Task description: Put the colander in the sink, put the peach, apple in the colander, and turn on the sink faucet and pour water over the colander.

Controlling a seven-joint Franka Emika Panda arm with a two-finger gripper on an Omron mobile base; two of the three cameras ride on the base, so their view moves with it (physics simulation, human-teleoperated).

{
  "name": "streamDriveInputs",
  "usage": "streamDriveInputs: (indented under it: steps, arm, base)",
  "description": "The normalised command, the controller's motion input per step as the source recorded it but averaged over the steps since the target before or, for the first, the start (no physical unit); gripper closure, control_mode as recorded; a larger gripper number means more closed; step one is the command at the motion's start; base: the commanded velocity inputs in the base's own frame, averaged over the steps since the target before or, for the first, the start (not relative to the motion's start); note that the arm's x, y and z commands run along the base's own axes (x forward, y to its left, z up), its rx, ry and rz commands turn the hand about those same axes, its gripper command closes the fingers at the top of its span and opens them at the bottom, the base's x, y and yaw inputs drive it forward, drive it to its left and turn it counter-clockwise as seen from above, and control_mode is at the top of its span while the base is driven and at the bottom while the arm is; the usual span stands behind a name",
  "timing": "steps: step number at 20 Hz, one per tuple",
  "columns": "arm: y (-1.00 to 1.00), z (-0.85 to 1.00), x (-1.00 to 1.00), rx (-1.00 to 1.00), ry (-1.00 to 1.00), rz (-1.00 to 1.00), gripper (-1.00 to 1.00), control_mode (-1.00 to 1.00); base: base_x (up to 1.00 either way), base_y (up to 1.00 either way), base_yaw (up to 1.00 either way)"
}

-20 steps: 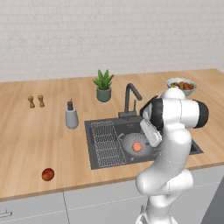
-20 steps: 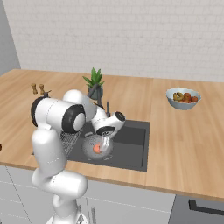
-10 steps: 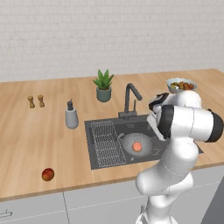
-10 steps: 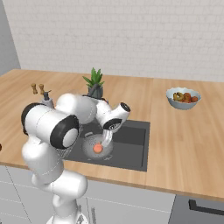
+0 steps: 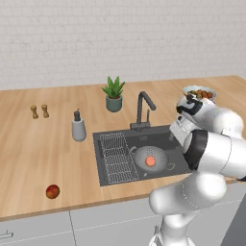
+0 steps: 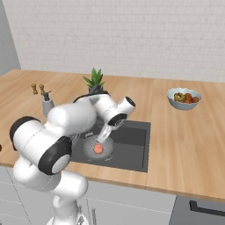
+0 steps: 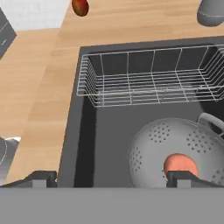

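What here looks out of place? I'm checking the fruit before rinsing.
The apple lies alone on the counter near its front edge, left of the sink, while the peach already sits in the colander.

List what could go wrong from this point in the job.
The apple lies on the counter far left of the sink, so fetching it likely needs a long reach or a drive. The open pincer hangs above the colander; swinging out low could clip its rim or the wire rack and unseat the peach.
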Motion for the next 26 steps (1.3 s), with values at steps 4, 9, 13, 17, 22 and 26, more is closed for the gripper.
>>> streamDriveInputs:
  steps: [4, 9, 13, 17, 22, 26]
  arm:
    - [0.0, 0.46, -0.66, 0.17, 0.05, -0.31, -1.0, -1.0]
    - [0.16, 0.35, -0.64, 0.04, 0.0, -0.31, -1.0, -1.0]
    - [0.4, 0.23, -0.52, 0.0, 0.03, -0.28, -1.0, -1.0]
    - [0.5, 0.31, -0.35, 0.0, 0.25, -0.29, -1.0, -1.0]
    - [0.53, 0.31, -0.36, 0.0, 0.23, -0.18, -1.0, -1.0]
    - [0.61, 0.32, -0.32, 0.0, 0.28, -0.08, -1.0, -1.0]
  base:
    - [0.0, 0.0, 0.0]
    - [0.0, 0.0, 0.0]
    - [0.0, 0.0, 0.0]
    - [0.0, 0.0, 0.0]
    - [0.0, 0.0, 0.0]
    - [0.0, 0.0, 0.0]
